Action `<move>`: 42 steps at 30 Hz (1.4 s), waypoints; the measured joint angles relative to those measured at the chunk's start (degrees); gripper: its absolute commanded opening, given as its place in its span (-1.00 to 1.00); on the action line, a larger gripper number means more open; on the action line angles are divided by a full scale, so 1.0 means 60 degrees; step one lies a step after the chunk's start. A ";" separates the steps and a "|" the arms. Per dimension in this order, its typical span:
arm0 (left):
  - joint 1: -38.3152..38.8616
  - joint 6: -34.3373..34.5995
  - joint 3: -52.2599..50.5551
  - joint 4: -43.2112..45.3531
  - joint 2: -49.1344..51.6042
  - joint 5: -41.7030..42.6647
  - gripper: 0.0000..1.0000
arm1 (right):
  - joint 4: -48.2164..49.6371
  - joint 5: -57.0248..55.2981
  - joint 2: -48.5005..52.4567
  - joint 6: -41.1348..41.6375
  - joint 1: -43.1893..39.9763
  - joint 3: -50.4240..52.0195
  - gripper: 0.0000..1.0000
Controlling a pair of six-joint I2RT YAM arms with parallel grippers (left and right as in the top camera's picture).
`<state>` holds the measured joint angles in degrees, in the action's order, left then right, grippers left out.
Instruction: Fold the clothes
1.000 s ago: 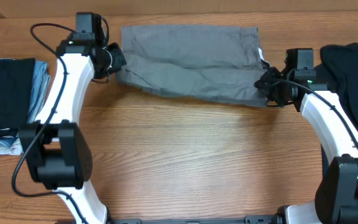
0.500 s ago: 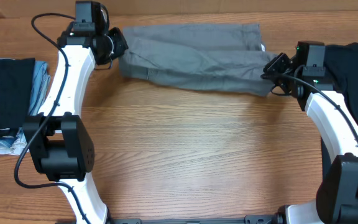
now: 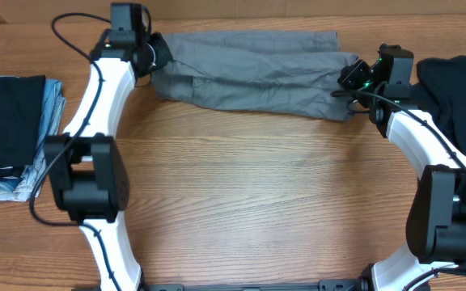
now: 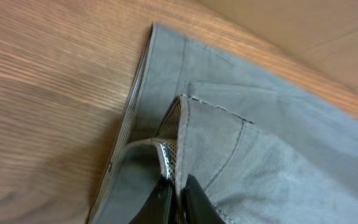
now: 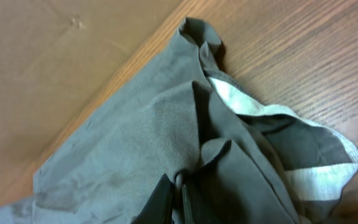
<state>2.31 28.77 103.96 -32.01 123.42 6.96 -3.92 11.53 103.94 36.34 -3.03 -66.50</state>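
We hold the grey shorts (image 3: 249, 69) stretched along the far side of the table (image 3: 257, 202). The left gripper (image 3: 155, 60) clenches one end and the right gripper (image 3: 347, 81) the other, so the fold lands even. We count one shorts, one dark garment (image 3: 459, 89), and one folded stack (image 3: 10, 129) of perhaps three pieces.
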 measured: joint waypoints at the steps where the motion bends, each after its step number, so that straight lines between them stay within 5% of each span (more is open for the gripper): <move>1: 0.0040 0.0000 0.0000 0.0135 0.0237 -0.0025 -0.81 | 0.0131 -0.0051 0.0000 -0.0022 0.0004 0.0004 -0.92; 22: 0.0120 -0.0576 0.0000 0.1749 0.1330 -0.1126 -0.72 | 0.3238 -0.0317 0.2317 -0.0062 0.0011 -0.0025 -0.92; 23: 0.0120 -0.0579 0.0000 0.1821 0.1413 -0.1144 -0.68 | 0.3271 -0.0342 0.2317 -0.0062 0.0015 -0.0025 -0.92; 24: 0.0120 -0.0579 0.0004 0.1923 0.1555 -0.1155 -0.34 | 0.3304 -0.0423 0.2320 -0.0066 0.0022 -0.0025 -0.92; 25: 0.0120 -0.0586 0.0004 0.1945 0.1632 -0.1169 0.19 | 0.3377 -0.0474 0.2324 -0.0066 0.0029 -0.0025 -0.43; 26: 0.0120 -0.0608 0.0004 0.2036 0.1716 -0.1217 0.76 | 0.3537 -0.0525 0.2331 -0.0047 0.0029 -0.0025 0.58; 27: 0.0120 -0.0681 0.0004 0.2164 0.1778 -0.1344 1.00 | 0.3716 -0.0645 0.2331 -0.0076 0.0029 -0.0025 1.00; 32: 0.0120 -0.1450 0.0794 0.1111 0.1800 -0.1650 1.00 | 0.3803 -0.0368 0.2331 -0.0474 0.0004 -0.0266 1.00; 35: 0.0120 -0.1956 0.3177 -0.0390 0.1781 -0.1770 0.96 | 0.1512 0.0273 0.2331 -0.1508 0.0004 -0.1770 1.00; 36: 0.0120 -0.2029 0.3683 -0.0594 0.1741 -0.1719 0.65 | 0.0554 0.0525 0.2328 -0.1971 0.0015 -0.2455 1.00; 38: 0.0193 -0.2142 0.4816 -0.1024 0.1548 -0.1064 -0.31 | -0.1147 0.0794 0.2299 -0.3082 0.0138 -0.3661 0.92; 40: 0.0499 -0.2175 0.4983 -0.1147 0.1446 -0.0364 -0.43 | -0.2149 0.0940 0.2218 -0.4062 0.0444 -0.4040 0.85; 42: 0.0965 -0.2262 0.4943 -0.1552 0.1592 -0.0025 -0.21 | -0.3107 0.0984 0.2211 -0.4612 0.0703 -0.4054 0.84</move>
<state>8.10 15.20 133.62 -41.32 132.97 6.81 -22.57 17.43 117.21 8.67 1.19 -90.83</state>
